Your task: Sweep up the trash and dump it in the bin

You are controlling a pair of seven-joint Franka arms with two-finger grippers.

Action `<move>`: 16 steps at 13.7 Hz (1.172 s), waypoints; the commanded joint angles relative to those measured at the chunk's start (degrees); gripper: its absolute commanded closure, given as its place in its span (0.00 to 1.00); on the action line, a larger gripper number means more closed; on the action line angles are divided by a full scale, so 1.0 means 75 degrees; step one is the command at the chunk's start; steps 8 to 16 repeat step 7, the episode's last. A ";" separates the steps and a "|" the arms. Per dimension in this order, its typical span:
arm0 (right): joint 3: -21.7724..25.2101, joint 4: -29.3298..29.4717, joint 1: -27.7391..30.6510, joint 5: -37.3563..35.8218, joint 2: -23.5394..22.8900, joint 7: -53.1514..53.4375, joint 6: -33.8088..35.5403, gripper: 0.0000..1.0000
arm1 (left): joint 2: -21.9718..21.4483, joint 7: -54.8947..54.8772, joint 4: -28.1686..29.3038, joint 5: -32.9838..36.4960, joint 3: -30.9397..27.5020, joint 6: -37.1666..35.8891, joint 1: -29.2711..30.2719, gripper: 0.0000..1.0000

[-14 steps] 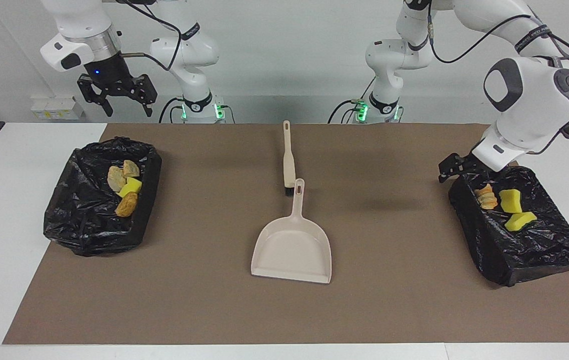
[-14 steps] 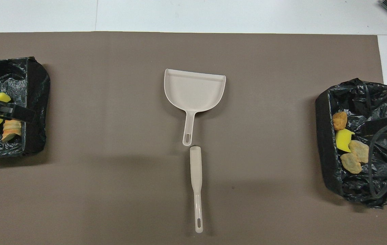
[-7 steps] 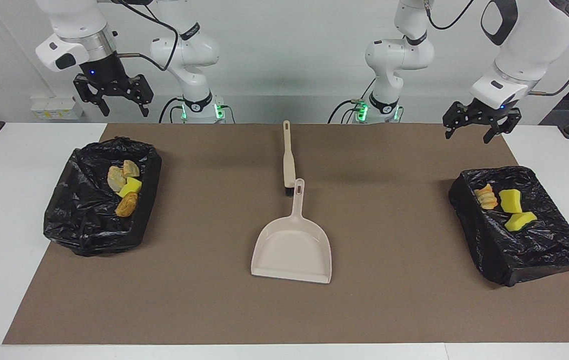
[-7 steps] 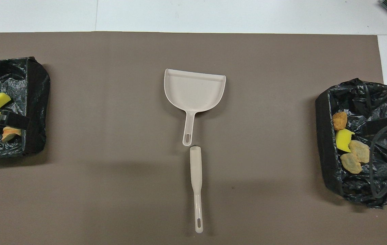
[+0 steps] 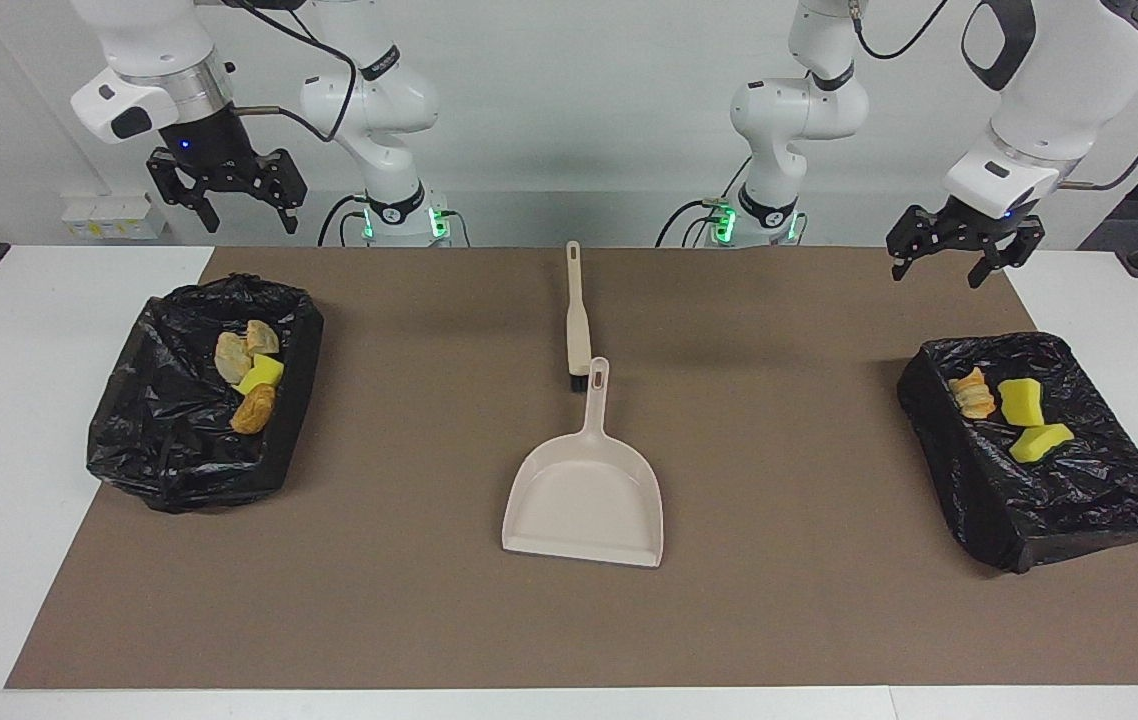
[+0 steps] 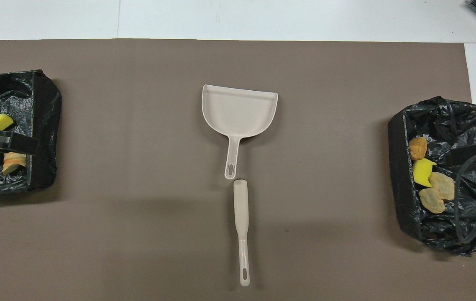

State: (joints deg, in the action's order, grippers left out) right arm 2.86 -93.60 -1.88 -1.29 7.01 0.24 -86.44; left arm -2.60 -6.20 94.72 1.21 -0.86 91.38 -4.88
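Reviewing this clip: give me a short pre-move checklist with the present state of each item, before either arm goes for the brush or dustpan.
1. Left gripper jaws open, holding nothing: ok.
2. Right gripper jaws open, holding nothing: ok.
3. Dustpan flat mid-mat, nothing in it: ok.
4. Brush lying free, nearer the robots than the dustpan, head by its handle: ok.
5. Trash on the mat ready to sweep: not ok; all seven pieces lie in the two black-lined bins.

You see yellow and golden-brown trash point(image 5: 251, 380) in black bags point(image 5: 169, 440), a beige dustpan point(image 5: 584, 500) and brush point(image 5: 577, 315), a brown mat point(image 5: 779, 600).
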 commanded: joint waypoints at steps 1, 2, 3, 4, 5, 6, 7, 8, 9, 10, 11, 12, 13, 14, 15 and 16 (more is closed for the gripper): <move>0.0006 -0.0024 0.0051 -0.0027 0.0038 -0.0278 -0.0006 0.00 | -0.0181 0.0112 0.0180 0.0027 -0.0026 0.0145 -0.0065 0.00; 0.0006 -0.0012 0.0051 -0.0027 0.0027 -0.0278 -0.0017 0.00 | -0.0169 0.0112 0.0168 0.0027 -0.0026 0.0145 -0.0065 0.00; 0.0006 -0.0024 0.0051 -0.0027 0.0026 -0.0278 -0.0017 0.00 | -0.0181 0.0100 0.0179 0.0027 -0.0026 0.0133 -0.0065 0.00; 0.0018 -0.0024 0.0051 -0.0027 0.0026 -0.0278 -0.0017 0.00 | -0.0181 0.0088 0.0180 0.0027 -0.0026 0.0110 -0.0065 0.00; 0.0018 -0.0012 0.0051 -0.0027 0.0026 -0.0278 -0.0017 0.00 | -0.0181 0.0100 0.0180 0.0027 -0.0026 0.0109 -0.0065 0.00; 0.0018 -0.0024 0.0062 -0.0027 0.0026 -0.0290 -0.0017 0.00 | -0.0181 0.0123 0.0180 0.0027 -0.0026 0.0121 -0.0065 0.00; 0.0018 -0.0024 0.0086 -0.0027 0.0038 -0.0290 -0.0017 0.00 | -0.0193 0.0158 0.0191 0.0027 -0.0026 0.0098 -0.0065 0.00; 0.0018 -0.0024 0.0086 -0.0027 0.0038 -0.0290 -0.0017 0.00 | -0.0193 0.0158 0.0191 0.0027 -0.0026 0.0098 -0.0065 0.00; 0.0018 -0.0024 0.0086 -0.0027 0.0038 -0.0290 -0.0017 0.00 | -0.0193 0.0158 0.0191 0.0027 -0.0026 0.0098 -0.0065 0.00; 0.0018 -0.0024 0.0086 -0.0027 0.0038 -0.0290 -0.0017 0.00 | -0.0193 0.0158 0.0191 0.0027 -0.0026 0.0098 -0.0065 0.00; 0.0018 -0.0024 0.0086 -0.0027 0.0038 -0.0290 -0.0017 0.00 | -0.0193 0.0158 0.0191 0.0027 -0.0026 0.0098 -0.0065 0.00; 0.0018 -0.0024 0.0086 -0.0027 0.0038 -0.0290 -0.0017 0.00 | -0.0193 0.0158 0.0191 0.0027 -0.0026 0.0098 -0.0065 0.00; 0.0018 -0.0024 0.0086 -0.0027 0.0038 -0.0290 -0.0017 0.00 | -0.0193 0.0158 0.0191 0.0027 -0.0026 0.0098 -0.0065 0.00; 0.0018 -0.0024 0.0086 -0.0027 0.0038 -0.0290 -0.0017 0.00 | -0.0193 0.0158 0.0191 0.0027 -0.0026 0.0098 -0.0065 0.00; 0.0018 -0.0024 0.0086 -0.0027 0.0038 -0.0290 -0.0017 0.00 | -0.0193 0.0158 0.0191 0.0027 -0.0026 0.0098 -0.0065 0.00; 0.0018 -0.0024 0.0086 -0.0027 0.0038 -0.0290 -0.0017 0.00 | -0.0193 0.0158 0.0191 0.0027 -0.0026 0.0098 -0.0065 0.00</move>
